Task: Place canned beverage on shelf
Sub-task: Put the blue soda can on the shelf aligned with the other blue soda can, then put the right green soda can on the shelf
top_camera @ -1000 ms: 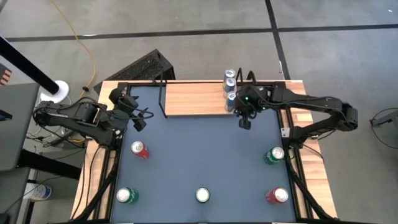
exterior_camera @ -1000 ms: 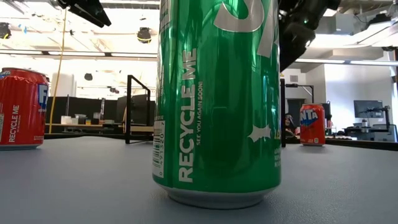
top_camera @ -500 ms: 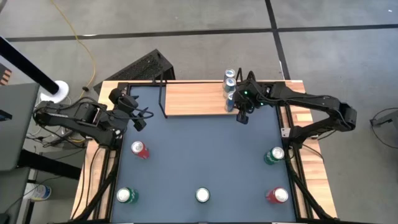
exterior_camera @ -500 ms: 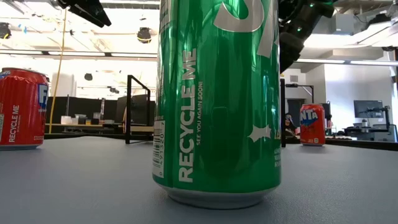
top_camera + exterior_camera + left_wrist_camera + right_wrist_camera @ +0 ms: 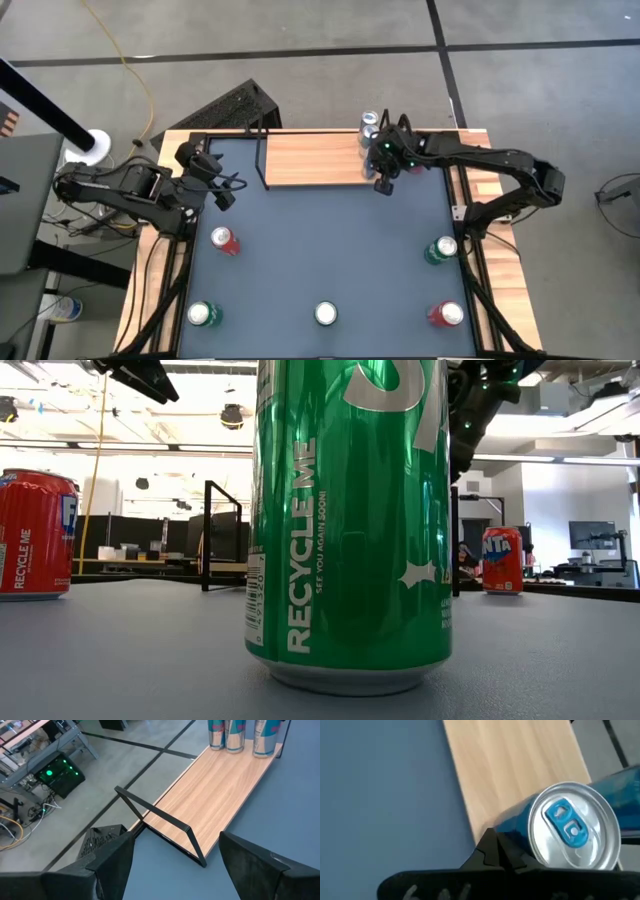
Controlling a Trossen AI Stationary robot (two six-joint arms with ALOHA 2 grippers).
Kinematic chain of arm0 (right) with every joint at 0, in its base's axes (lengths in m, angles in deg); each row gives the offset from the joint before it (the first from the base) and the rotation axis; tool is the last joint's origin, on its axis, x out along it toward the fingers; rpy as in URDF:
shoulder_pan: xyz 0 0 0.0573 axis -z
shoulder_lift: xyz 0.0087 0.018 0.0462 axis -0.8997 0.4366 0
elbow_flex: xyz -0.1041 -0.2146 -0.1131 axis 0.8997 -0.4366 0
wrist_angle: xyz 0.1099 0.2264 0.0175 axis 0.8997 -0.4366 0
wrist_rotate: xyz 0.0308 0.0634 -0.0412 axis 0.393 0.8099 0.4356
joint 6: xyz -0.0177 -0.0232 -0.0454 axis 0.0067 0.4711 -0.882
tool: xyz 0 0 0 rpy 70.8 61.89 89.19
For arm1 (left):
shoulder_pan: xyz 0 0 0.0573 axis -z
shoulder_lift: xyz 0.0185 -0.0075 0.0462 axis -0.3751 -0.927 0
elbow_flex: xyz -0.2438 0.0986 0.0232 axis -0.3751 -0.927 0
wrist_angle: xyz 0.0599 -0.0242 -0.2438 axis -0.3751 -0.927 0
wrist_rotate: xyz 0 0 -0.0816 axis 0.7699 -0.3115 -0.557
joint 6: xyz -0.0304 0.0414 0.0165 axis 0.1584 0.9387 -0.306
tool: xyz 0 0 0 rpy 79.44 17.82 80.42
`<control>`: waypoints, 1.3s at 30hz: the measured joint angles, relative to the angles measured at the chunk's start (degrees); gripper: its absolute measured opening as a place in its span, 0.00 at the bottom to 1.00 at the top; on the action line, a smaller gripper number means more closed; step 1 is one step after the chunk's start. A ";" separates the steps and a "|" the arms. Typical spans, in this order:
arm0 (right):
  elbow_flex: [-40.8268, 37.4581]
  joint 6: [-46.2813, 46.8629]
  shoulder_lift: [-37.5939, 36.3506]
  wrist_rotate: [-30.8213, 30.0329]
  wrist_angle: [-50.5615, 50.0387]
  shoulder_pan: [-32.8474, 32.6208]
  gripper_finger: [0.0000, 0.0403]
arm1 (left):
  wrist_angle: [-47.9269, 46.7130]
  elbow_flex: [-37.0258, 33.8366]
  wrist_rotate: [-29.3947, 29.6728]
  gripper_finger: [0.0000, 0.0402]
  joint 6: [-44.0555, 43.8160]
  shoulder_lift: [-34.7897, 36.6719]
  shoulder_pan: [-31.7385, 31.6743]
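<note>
Hovering over the right end of the shelf [image 5: 312, 158], the right gripper [image 5: 383, 184] has its fingers fully closed and empty, just beside the blue cans [image 5: 370, 130] standing on the board; the left gripper [image 5: 222, 190] waits with fingers apart near the table's [image 5: 330, 250] left edge; other cans stand on the tabletop.

floor [image 5: 300, 30]: grey concrete, dark seams | yellow cable [image 5: 135, 60] | ceiling lights [image 5: 235, 415]
</note>
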 joint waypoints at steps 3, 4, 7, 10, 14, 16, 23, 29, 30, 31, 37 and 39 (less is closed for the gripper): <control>0.00 -0.06 0.00 -0.26 0.45 0.01 0.00 | 0.00 0.00 -0.08 0.69 -0.11 0.00 -0.02; 0.00 -0.14 0.00 -0.26 0.37 0.00 0.00 | -0.01 0.00 -0.11 0.69 -0.11 0.00 -0.01; 0.00 -0.34 0.02 0.15 0.38 -0.16 0.00 | -0.01 0.00 -0.27 0.69 -0.06 0.00 0.00; 0.52 -0.46 -0.19 1.03 -1.51 -0.79 0.00 | -0.01 0.00 -0.27 0.69 0.29 0.00 -0.02; 4.19 1.46 -0.42 1.67 -7.59 -3.43 0.00 | 0.19 0.00 -0.75 0.69 0.06 0.01 0.00; 5.99 2.88 -0.42 1.81 -10.49 -5.73 0.00 | 1.18 0.00 -2.32 0.69 -0.08 0.01 0.00; 8.98 4.36 -0.46 1.88 -13.59 -18.73 0.00 | 4.10 0.03 -16.68 0.69 -4.46 -0.70 0.00; 8.52 8.59 -4.64 0.71 -13.66 -30.16 0.00 | 5.26 0.04 -25.96 0.69 -5.55 -5.81 4.78; 8.24 9.55 -5.38 -0.42 -13.61 -32.36 0.00 | 5.24 0.04 -25.74 0.69 -5.76 -7.16 6.16; 7.81 10.65 -6.15 -1.90 -13.22 -34.63 0.00 | 5.28 0.04 -25.45 0.69 -5.79 -8.57 7.55; 2.42 17.35 -9.94 -11.21 -8.02 -46.71 0.00 | 5.37 0.04 -23.03 0.69 -6.95 -15.08 15.08; 0.16 19.28 -10.40 -13.40 -4.10 -50.20 0.00 | 7.16 0.04 -22.21 0.69 -7.72 -17.08 17.67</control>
